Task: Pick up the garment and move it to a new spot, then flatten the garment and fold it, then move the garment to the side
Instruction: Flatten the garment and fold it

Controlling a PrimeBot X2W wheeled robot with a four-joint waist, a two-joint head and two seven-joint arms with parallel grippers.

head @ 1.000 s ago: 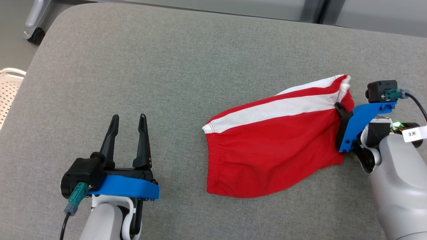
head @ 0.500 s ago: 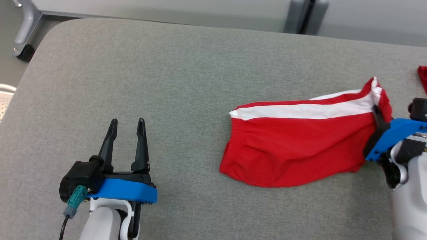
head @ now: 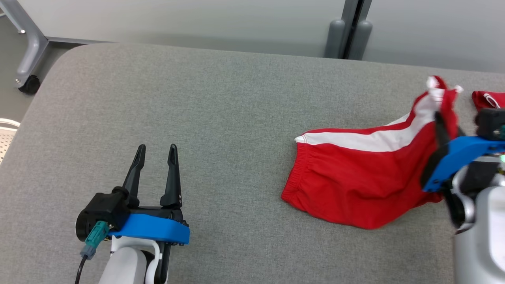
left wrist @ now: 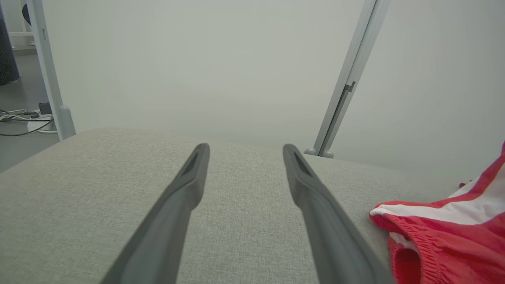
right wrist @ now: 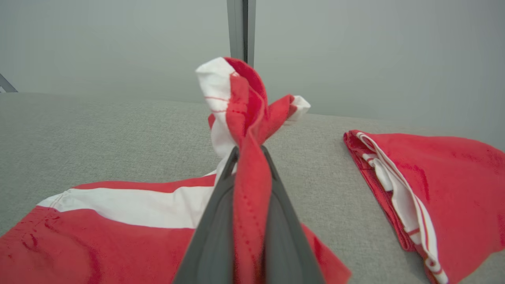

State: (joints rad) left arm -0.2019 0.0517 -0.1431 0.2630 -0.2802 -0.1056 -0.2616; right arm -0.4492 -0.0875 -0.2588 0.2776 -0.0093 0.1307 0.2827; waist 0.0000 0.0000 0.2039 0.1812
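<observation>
right gripper (right wrist: 248,151) pinching bunched red-white garment (head: 355,185) | left gripper (head: 156,149) prongs spread, empty | over grey woven cushion (head: 221,118)

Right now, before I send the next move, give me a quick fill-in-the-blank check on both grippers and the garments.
1. The right gripper is ___ on the garment.
2. The left gripper is ___, holding nothing.
3. The stripe along the held garment is ___.
4. A second red garment lies to the robot's ___ of the held one.
Missing words: shut; open; white; right.
</observation>
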